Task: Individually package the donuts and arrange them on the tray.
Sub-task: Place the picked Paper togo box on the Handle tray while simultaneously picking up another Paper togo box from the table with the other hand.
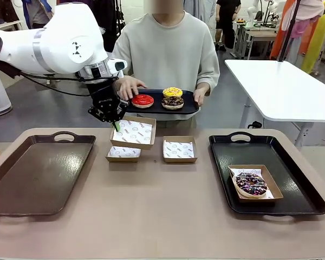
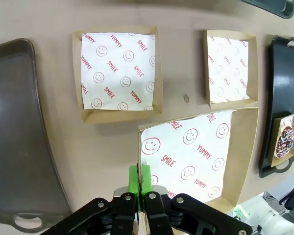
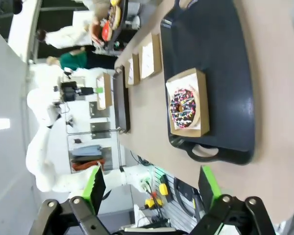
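Donuts (image 1: 172, 102) waiting on the person's handheld tray (image 1: 190, 108) number three (red, yellow, dark), one sprinkled donut (image 1: 251, 184) sits boxed on the right tray (image 1: 309, 203), and the left gripper (image 1: 117, 125) pinches a raised empty box (image 1: 132, 132) by its rim while the right gripper (image 3: 152, 188) has its fingers apart.
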Tool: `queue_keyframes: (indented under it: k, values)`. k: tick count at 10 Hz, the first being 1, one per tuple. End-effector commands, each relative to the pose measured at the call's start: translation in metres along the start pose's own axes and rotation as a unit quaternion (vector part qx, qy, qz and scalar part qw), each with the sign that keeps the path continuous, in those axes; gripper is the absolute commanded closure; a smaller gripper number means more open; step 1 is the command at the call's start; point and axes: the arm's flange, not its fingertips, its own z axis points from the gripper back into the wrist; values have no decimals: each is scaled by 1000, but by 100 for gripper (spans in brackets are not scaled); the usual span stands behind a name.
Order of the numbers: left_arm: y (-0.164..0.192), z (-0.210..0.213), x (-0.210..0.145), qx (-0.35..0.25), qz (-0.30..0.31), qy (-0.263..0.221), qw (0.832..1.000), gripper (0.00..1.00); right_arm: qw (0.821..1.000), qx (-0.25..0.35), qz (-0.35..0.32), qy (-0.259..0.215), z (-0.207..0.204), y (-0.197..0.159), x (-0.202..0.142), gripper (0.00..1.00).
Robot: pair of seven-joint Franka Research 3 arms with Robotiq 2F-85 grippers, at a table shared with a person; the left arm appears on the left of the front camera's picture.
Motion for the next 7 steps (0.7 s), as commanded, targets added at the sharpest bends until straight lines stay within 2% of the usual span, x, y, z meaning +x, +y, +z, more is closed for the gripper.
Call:
queue_keyframes:
  k: [1,2,3,4,7]
  values:
    - [-1,-2,17,7,3,9,1000,100,1000,-2,3,-8,-13,-3,3,0]
    - [1,-5,23,11,3,13,1000,100,1000,-12,5,-4,-19,4,4,0]
    - [2,-8,25,17,-1,15,1000,100,1000,2,-5,-1,-6,-5,2,0]
    - [3,-8,14,-1,5,8,1000,100,1000,2,-5,-1,-6,-5,2,0]
    - [3,-8,14,-1,5,8,1000,100,1000,2,-5,-1,-6,-5,2,0]
